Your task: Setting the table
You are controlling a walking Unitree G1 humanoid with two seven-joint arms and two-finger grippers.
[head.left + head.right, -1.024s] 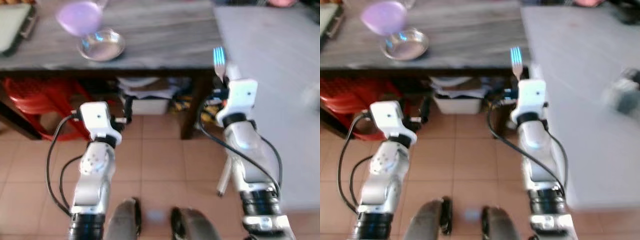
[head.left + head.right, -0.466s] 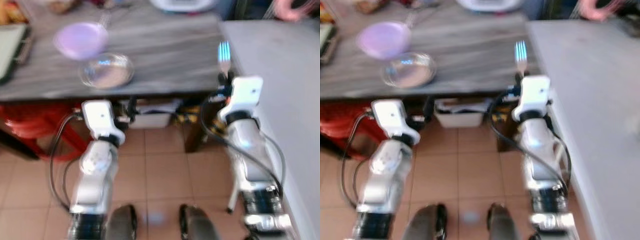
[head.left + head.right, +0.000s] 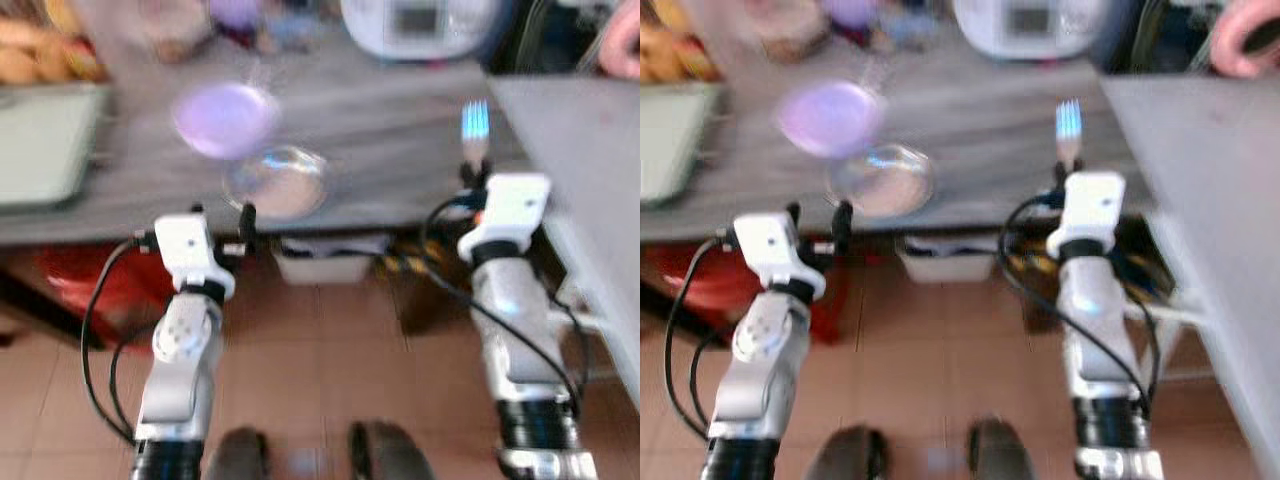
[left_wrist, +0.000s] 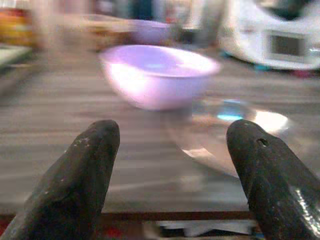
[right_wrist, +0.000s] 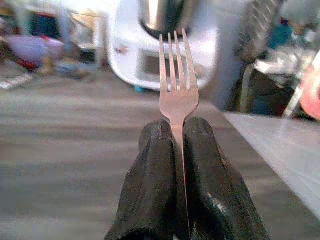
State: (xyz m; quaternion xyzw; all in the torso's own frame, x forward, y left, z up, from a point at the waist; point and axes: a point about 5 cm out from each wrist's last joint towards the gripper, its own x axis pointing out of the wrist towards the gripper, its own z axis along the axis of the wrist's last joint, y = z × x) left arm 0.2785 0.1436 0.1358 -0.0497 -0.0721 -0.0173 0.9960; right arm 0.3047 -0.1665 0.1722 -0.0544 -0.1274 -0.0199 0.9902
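Observation:
My right gripper (image 5: 174,132) is shut on a metal fork (image 5: 177,92), tines pointing up and forward over the front edge of the grey wooden table (image 3: 400,140). From the head, the fork (image 3: 474,132) stands above the right wrist. My left gripper (image 4: 172,145) is open and empty, held at the table's front edge. Just beyond it sit a lilac bowl (image 4: 157,75) and a shiny metal dish (image 4: 235,127). In the left eye view the lilac bowl (image 3: 222,118) lies behind the metal dish (image 3: 276,182).
A white kitchen appliance (image 3: 420,25) stands at the back of the table, a pale tray (image 3: 40,155) at its left. A grey table surface (image 3: 590,150) runs along my right. Red stools (image 3: 70,285) and a white box (image 3: 325,262) sit underneath. A pink ring-shaped object shows top right.
The camera has moved closer and shifted; the table, bowl and dish now sit lower and further right in view. Both arms have moved up a little, fork still held.

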